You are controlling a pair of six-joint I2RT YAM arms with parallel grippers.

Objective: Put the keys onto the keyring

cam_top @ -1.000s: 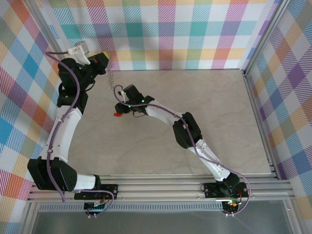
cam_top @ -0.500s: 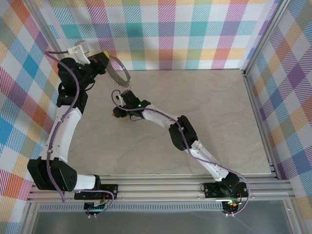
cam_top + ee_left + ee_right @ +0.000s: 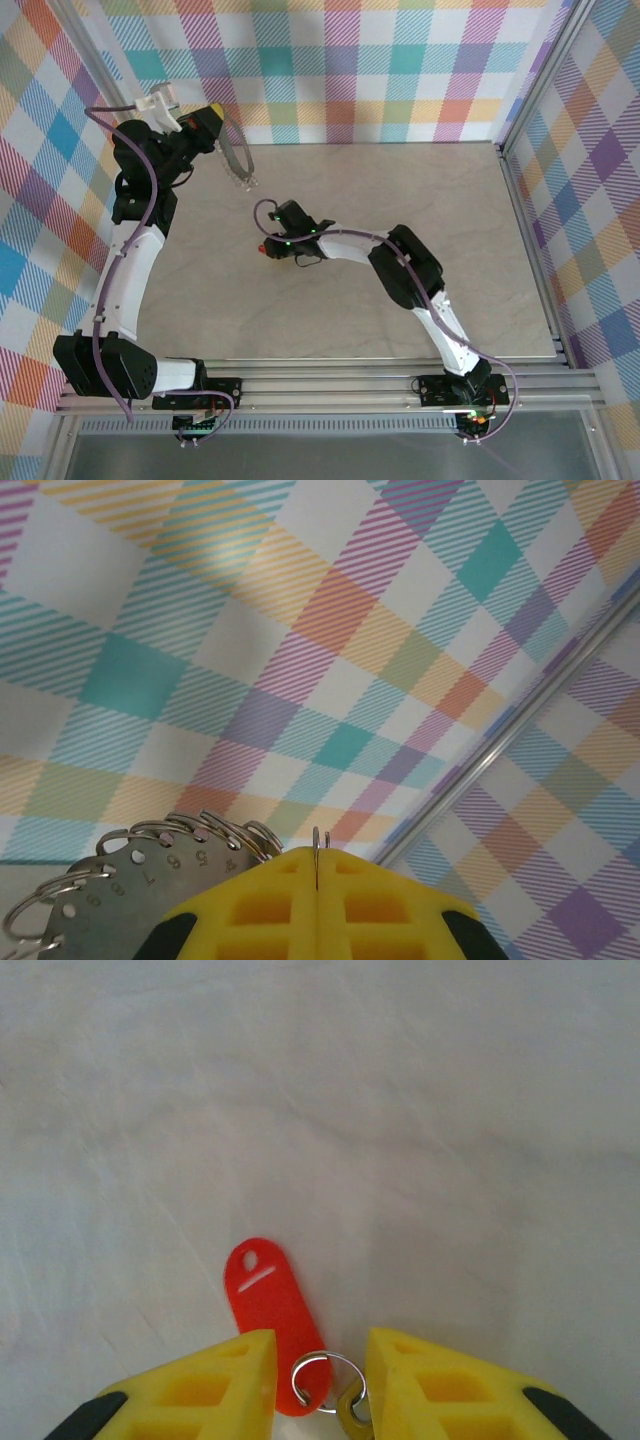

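My left gripper is raised at the back left, its yellow fingers shut on a thin wire ring of the keyring. The keyring is a curved metal plate with numbered holes and several split rings, and it hangs down from the gripper. The key lies on the table with a red plastic tag, a small split ring and a brass-coloured key head. My right gripper is partly shut, low over the table, with one finger on each side of that split ring. The red tag pokes out to its left.
The pale marbled table is bordered by plaid walls at the back and sides, with an aluminium rail along the right. Purple cables run along both arms.
My right gripper has drawn back from the hanging keyring, rightward and toward the near side. The red-tagged key is between its partly shut fingers on the table. The keyring still hangs from the left gripper.
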